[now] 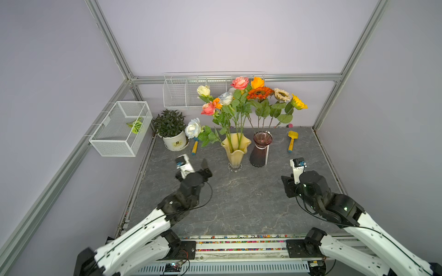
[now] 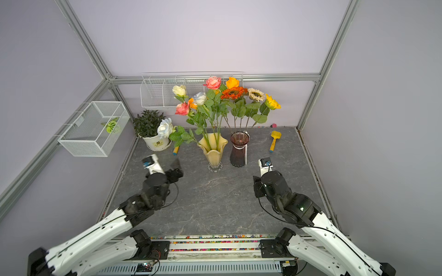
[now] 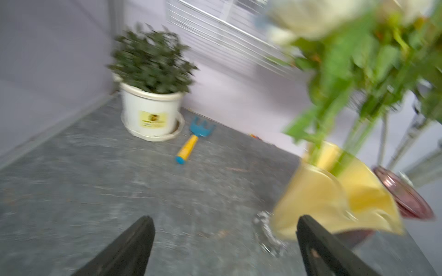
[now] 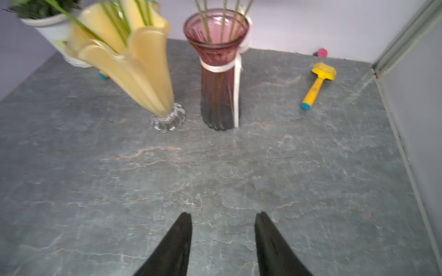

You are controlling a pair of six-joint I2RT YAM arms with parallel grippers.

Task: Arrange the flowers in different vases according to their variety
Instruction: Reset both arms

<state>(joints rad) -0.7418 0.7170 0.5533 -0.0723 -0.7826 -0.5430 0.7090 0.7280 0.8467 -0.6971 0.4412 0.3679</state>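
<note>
Several roses, among them a pink one [image 1: 240,83] and a cream one [image 1: 203,90], stand in the yellow vase [image 1: 235,150] in both top views. A white-blue rose [image 1: 193,128] leans out low to its left. Three sunflower heads, orange-red [image 1: 260,92], cream [image 1: 282,94] and yellow [image 1: 298,102], rise from the purple vase [image 1: 259,153] beside it. My left gripper [image 3: 224,219] hangs open and empty just left of the yellow vase [image 3: 323,203]. My right gripper [image 4: 224,215] is open over bare table, well in front of the purple vase [image 4: 218,95].
A potted green plant [image 1: 171,129] stands at the back left with a blue and yellow toy rake [image 3: 191,143] beside it. A yellow toy shovel [image 1: 292,139] lies at the back right. Wire baskets [image 1: 120,129] hang on the left and back walls.
</note>
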